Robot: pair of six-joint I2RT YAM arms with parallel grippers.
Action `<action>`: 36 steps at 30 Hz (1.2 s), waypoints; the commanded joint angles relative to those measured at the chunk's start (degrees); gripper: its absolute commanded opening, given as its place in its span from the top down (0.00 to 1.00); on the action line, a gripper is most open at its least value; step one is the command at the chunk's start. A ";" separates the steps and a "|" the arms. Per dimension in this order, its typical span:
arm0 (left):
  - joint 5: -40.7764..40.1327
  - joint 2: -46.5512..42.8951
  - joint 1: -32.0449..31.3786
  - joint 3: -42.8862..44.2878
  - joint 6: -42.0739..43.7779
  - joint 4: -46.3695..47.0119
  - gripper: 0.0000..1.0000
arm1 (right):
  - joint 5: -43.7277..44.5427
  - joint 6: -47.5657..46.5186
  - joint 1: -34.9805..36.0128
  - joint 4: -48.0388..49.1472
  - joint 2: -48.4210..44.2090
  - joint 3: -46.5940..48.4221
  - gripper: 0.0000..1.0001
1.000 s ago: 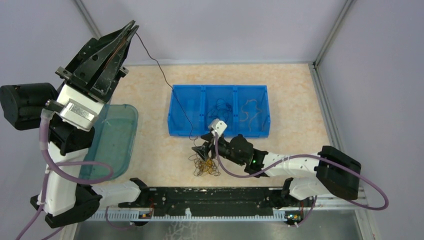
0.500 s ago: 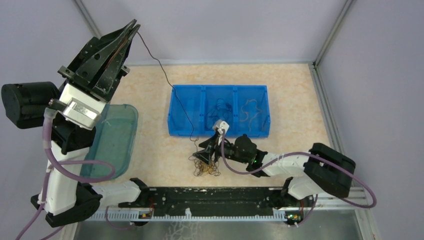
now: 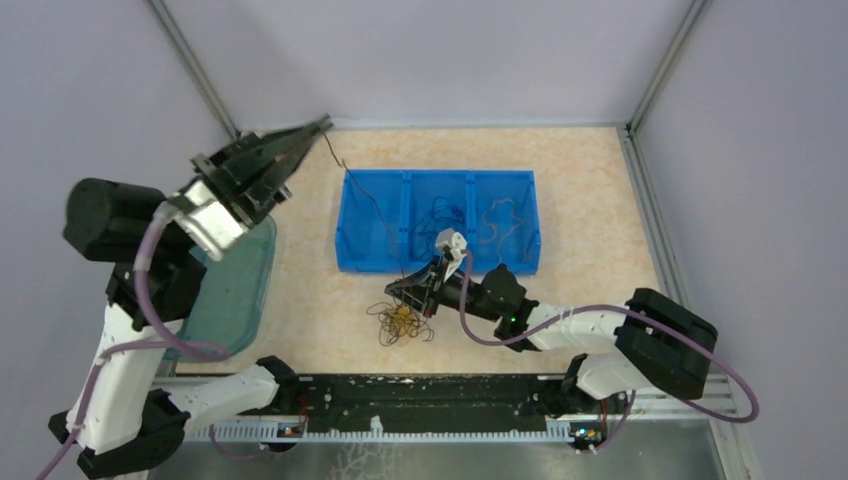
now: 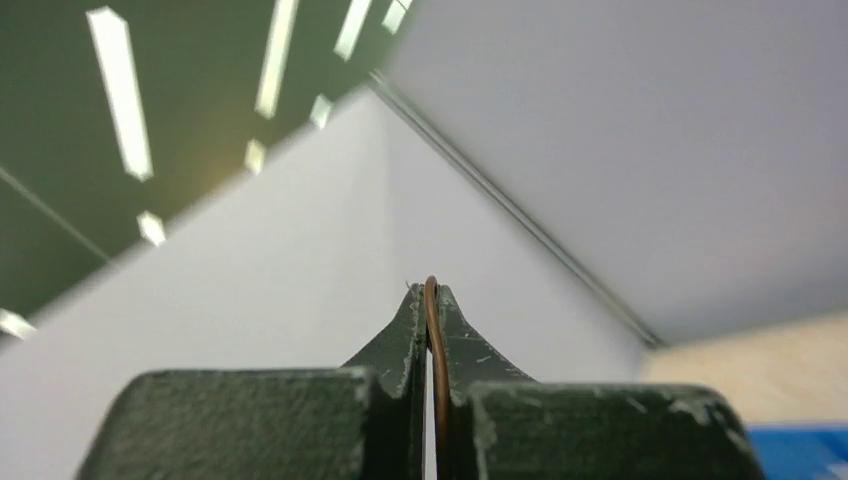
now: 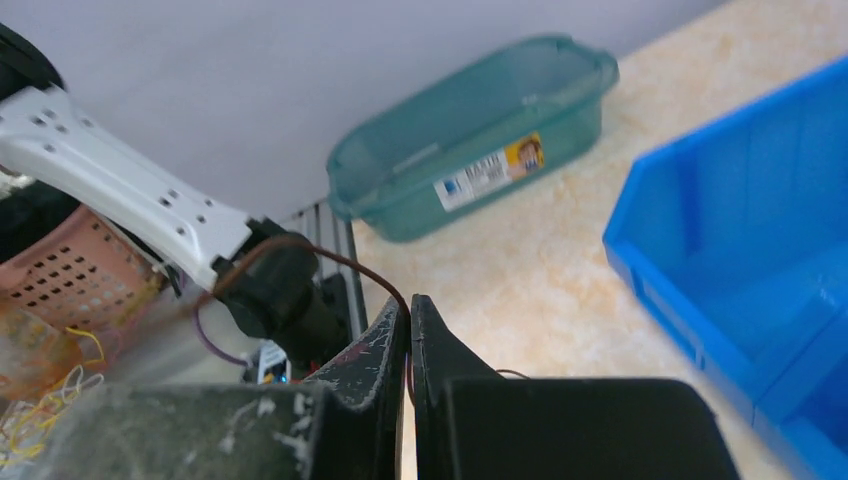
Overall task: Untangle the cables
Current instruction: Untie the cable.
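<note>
One thin dark brown cable (image 3: 338, 155) runs from my left gripper (image 3: 325, 122), raised at the back left, across the blue bin (image 3: 362, 262) down to my right gripper (image 3: 393, 291). The left gripper (image 4: 431, 290) is shut on that cable (image 4: 432, 330). My right gripper (image 5: 408, 300) is shut on the same cable (image 5: 340, 258) low in front of the bin. Just below it a tangle of yellow-orange and black cables (image 3: 401, 322) lies on the table. More loose cables (image 3: 440, 212) sit in the bin's middle and right compartments.
A teal tub (image 3: 235, 285) stands at the left by the left arm, also the teal tub (image 5: 470, 130) in the right wrist view. The blue bin's corner (image 5: 740, 220) is close to the right fingers. A pink mesh basket (image 5: 60, 290) shows beyond the table's edge.
My right gripper has shut on the cable above the tangle. The left gripper, still holding its end, has swung down and to the right, nearer the bin.
</note>
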 commanded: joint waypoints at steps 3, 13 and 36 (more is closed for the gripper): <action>7.11 -5.30 0.00 -16.46 -13.32 -20.04 1.00 | -0.75 1.40 -0.49 8.59 -5.90 -1.79 0.99; 20.07 -3.72 0.00 -30.97 -25.00 -20.45 1.00 | -0.03 7.32 -0.53 13.35 -10.06 -5.90 0.99; 25.25 -4.10 0.00 -41.00 -18.85 -30.29 0.29 | 1.41 10.92 -0.56 19.32 -11.09 -5.56 1.00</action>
